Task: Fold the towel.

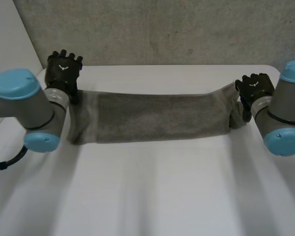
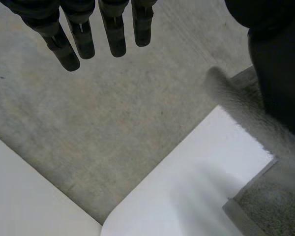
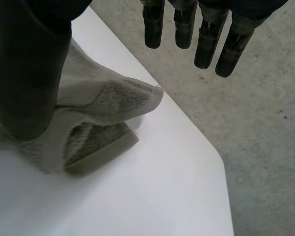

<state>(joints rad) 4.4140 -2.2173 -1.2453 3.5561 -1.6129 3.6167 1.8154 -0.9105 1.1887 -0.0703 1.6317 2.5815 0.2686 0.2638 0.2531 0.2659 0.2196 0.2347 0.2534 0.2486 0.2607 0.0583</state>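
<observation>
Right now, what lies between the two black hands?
The grey towel stretches across the table from left hand to right hand, in the head view.

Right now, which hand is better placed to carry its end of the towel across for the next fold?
Right, probably: the right hand's thumb sits on the towel's bunched end, while a thin edge merely brushes the left hand's thumb.
</observation>
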